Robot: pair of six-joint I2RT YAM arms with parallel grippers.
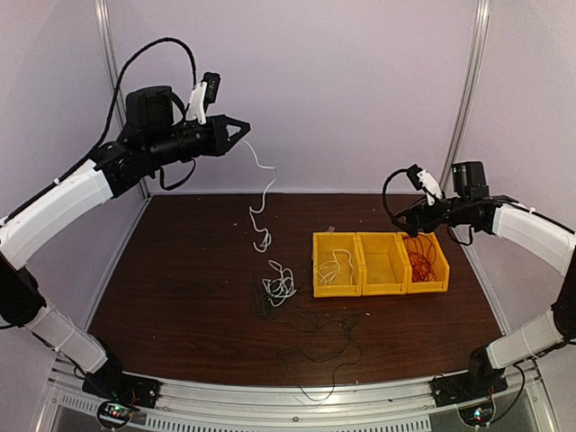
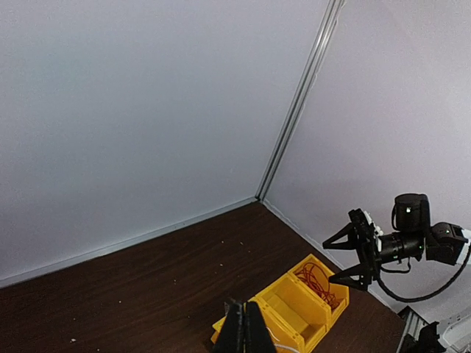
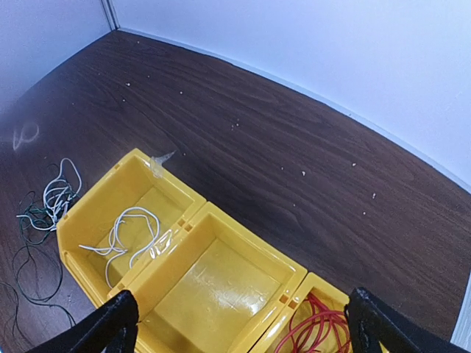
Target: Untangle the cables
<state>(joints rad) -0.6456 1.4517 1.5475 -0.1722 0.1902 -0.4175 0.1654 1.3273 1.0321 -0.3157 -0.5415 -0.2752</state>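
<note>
Left jaws, upper left of the frame, pinch a white cable hanging above the worktop. Right jaws stand wide above the yellow bins.

Left gripper raised high, clamped tight; right gripper lower, jaws spread wide.

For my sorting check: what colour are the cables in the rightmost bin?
The cables are red, best seen in the right wrist view.
</note>
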